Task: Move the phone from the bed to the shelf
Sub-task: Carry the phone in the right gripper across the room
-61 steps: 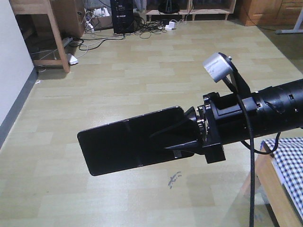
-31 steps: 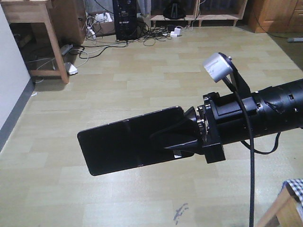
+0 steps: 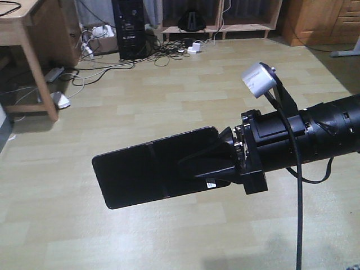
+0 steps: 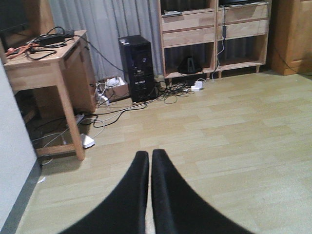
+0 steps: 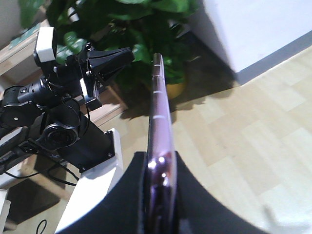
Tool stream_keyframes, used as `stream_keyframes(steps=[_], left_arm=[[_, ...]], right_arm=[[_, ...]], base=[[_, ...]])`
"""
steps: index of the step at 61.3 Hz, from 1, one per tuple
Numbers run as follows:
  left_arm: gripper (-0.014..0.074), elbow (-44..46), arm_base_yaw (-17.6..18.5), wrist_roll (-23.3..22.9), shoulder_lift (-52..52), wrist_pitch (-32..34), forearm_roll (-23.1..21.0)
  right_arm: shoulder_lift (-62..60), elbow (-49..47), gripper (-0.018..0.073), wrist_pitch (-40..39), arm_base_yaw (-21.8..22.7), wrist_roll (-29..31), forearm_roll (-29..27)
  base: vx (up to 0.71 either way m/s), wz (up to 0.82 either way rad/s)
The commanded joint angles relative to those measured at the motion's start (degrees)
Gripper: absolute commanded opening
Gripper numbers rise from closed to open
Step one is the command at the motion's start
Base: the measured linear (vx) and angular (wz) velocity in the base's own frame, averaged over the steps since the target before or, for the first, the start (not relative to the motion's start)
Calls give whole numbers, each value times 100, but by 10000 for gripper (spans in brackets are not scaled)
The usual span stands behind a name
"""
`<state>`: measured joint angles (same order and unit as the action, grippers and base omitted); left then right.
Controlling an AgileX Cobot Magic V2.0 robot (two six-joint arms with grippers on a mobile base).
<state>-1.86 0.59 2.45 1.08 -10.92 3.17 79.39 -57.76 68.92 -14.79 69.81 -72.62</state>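
Front view: right hand (image 3: 205, 167) clamped on phone (image 3: 152, 171). Phone juts flat beyond fingertips, high over floor (image 3: 169, 84). Shelf (image 3: 220, 17) far ahead of hand. Grip takes near end only: carry level, no jerks.
Left wrist: left hand (image 4: 149, 163) closed, empty. Bench (image 4: 48, 56) ahead-left, cables (image 4: 122, 105) beneath.
Right wrist: phone edge-on between fingers, plant (image 5: 146, 29) beyond.

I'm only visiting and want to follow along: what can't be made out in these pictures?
Front view: one end of the phone is hidden between the fingers of the right gripper.
Right wrist view: only the phone's thin edge shows, not its screen.
Left wrist view: the shelf has its top cut off by the frame edge.
The bed appears in no view.
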Motion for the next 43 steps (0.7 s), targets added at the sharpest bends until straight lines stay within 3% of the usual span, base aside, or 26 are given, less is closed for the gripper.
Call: stream_keyframes(steps=[1, 43], left_arm=[[1, 146, 12, -22, 23, 417, -25], [1, 146, 12, -22, 23, 417, -25]], right_arm=[[-197, -144, -1, 498, -6, 14, -502], [-197, -144, -1, 498, -6, 14, -502]], base=[[40, -18], [42, -21]])
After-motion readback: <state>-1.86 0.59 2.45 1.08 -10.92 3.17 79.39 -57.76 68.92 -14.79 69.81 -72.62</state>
